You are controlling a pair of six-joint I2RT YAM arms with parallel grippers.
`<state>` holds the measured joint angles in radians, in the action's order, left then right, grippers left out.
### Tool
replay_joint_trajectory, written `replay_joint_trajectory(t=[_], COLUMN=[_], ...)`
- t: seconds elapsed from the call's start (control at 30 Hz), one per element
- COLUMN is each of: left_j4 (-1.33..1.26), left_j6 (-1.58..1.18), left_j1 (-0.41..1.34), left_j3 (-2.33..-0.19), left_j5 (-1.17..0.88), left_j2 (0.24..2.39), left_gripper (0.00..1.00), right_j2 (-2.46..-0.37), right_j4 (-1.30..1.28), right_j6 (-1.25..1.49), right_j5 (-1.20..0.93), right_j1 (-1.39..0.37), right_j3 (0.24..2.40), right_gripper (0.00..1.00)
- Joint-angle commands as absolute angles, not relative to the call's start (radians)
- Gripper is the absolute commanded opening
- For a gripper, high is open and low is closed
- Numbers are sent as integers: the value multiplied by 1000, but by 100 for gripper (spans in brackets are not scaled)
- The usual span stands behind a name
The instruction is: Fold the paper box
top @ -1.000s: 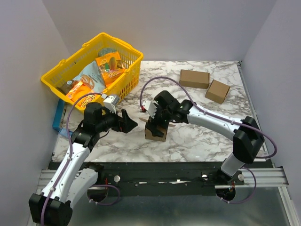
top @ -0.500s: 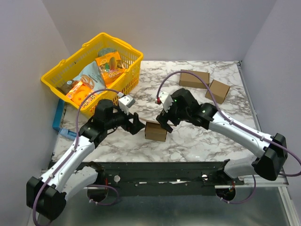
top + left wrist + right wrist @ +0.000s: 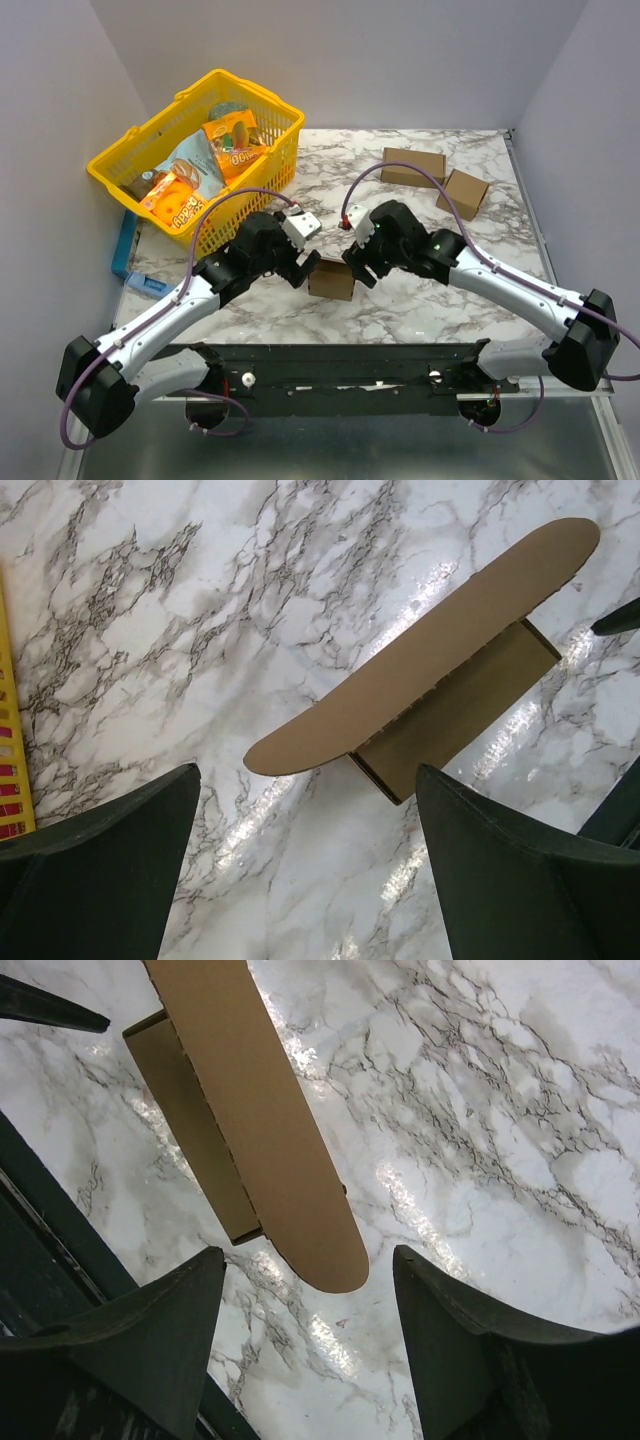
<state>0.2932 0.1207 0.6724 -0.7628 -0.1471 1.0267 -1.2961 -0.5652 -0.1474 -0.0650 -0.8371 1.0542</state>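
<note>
In the middle of the frame we flank the box [image 3: 331, 281]: left gripper [image 3: 306, 268] and right gripper [image 3: 357, 268] are both spread, gripping nothing, probably to push its flaps [image 3: 420, 650] inward.

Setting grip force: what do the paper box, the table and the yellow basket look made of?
Paper box: matte brown cardboard, seemingly corrugated at its cut edge. Table: glossy white with grey veining and glare; marble or printed laminate, unclear. Yellow basket: probably moulded plastic, slotted lattice walls.

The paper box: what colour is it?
Plain brown, unprinted; the paper box shows best in the left wrist view.
</note>
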Motion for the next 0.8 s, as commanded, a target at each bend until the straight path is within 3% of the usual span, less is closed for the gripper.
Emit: replay_joint_trajectory(t=[0.0,0.27,0.5,0.53,0.6,0.77], left_j4=[324,319,311,310,310,304], left_j6=[179,163,152,152,149,143], left_j1=[690,698,701,701,703,709], left_j3=[-827,-838,-833,-834,-833,-831], left_j5=[-74,-71,-75,-78,-83,-104], left_j2=[1094,1134,1140,1146,1149,1163], left_gripper=[93,68,51,49,45,36], right_j2=[-1304,-1324,-1342,-1342,-1344,-1344], right_j4=[-551,-554,-561,-563,-564,-566], right_j6=[-132,-133,-132,-132,-129,-129], right_j5=[-34,-28,-11,-6,-6,-6], right_j1=[-836,-838,-836,-836,-836,-838], right_j3=[1052,1057,1062,1062,1060,1062], right_gripper=[72,59,47,39,33,28])
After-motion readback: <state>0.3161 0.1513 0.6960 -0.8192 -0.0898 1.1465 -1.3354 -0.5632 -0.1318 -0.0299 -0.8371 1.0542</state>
